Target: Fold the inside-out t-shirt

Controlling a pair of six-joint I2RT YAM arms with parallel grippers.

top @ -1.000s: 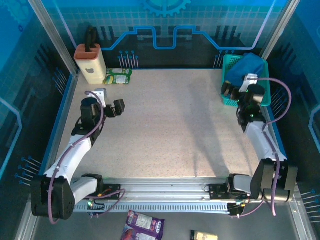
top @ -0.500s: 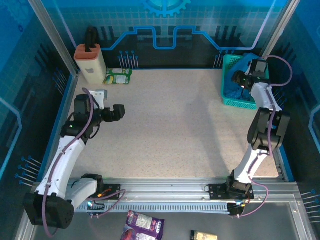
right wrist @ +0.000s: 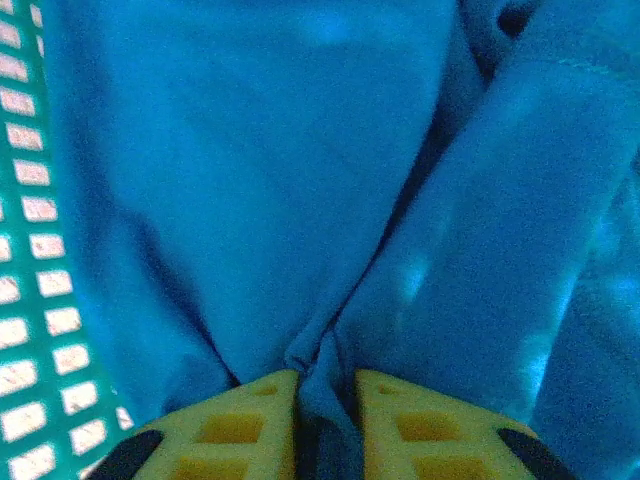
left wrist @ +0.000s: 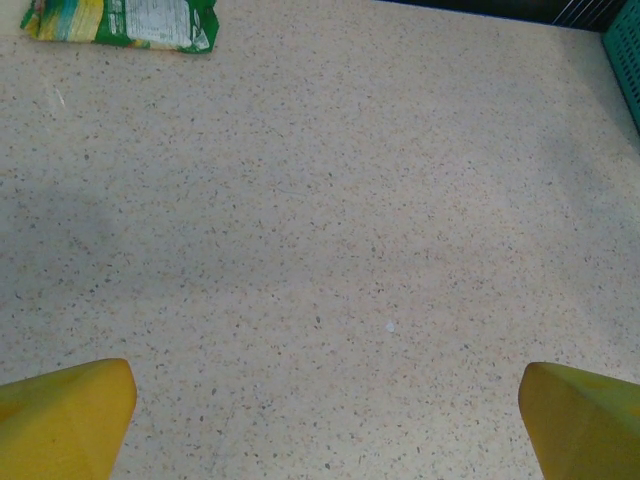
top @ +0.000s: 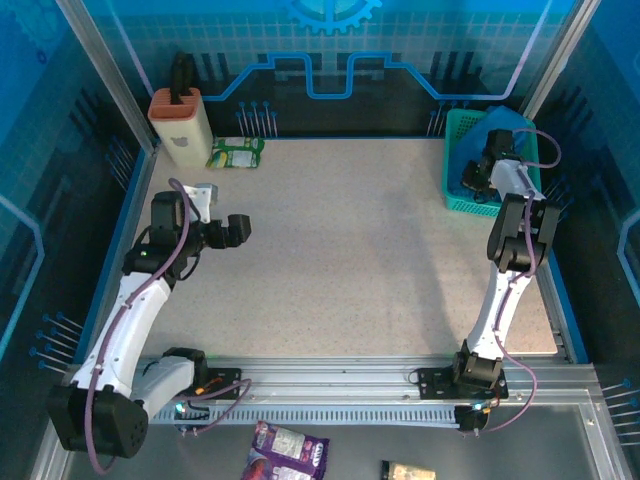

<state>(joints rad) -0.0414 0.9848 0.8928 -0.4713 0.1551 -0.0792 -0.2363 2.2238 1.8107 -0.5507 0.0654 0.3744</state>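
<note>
Barely started: t-shirt lies bunched in basket at 2 o'clock, nothing spread or folded. Right gripper is clenched on a cloth ridge. Left gripper hangs wide apart, empty, over table at 9 o'clock. Pull-out, flattening and folds are all left.

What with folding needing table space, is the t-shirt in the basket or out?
In. The t-shirt lies bunched inside the basket; the right gripper pinches a fold of it there.
</note>
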